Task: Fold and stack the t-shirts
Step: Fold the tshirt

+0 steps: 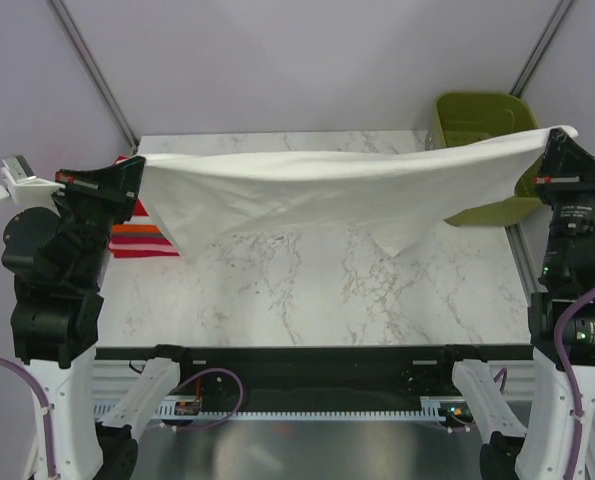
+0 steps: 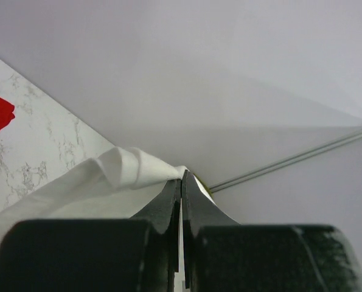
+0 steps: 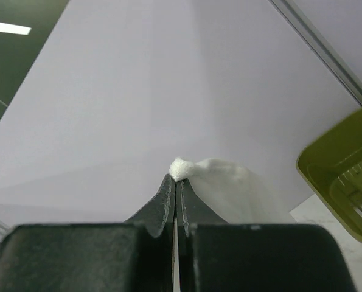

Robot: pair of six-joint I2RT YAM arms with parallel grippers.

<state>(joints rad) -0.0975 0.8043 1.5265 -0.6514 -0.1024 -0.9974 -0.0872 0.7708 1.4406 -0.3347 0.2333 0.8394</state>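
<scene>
**White shirt stretched between both grippers**

The left gripper [image 2: 182, 177] has its fingers pressed together on a bunched corner of the white shirt [image 1: 327, 190]. In the left wrist view the cloth spills out to the left of the tips. The right gripper [image 3: 177, 176] is likewise closed, pinching a small knob of the same shirt at its fingertips, with the cloth trailing off to the right.

From above, the shirt hangs spread between the two grippers, over the table [image 1: 327, 300]. Its top edge runs nearly straight across and rises a little toward the right. Its lower edge sags in two points, one near the left and one right of the middle. Whether these touch the marble top cannot be told.

At the table's left edge, beside the left arm, lies a folded stack [image 1: 137, 238] of red, orange and white cloth, partly hidden by the shirt and the arm. The green basket [image 1: 477, 118] stands at the far right corner, its front partly covered by the shirt's right end.
</scene>
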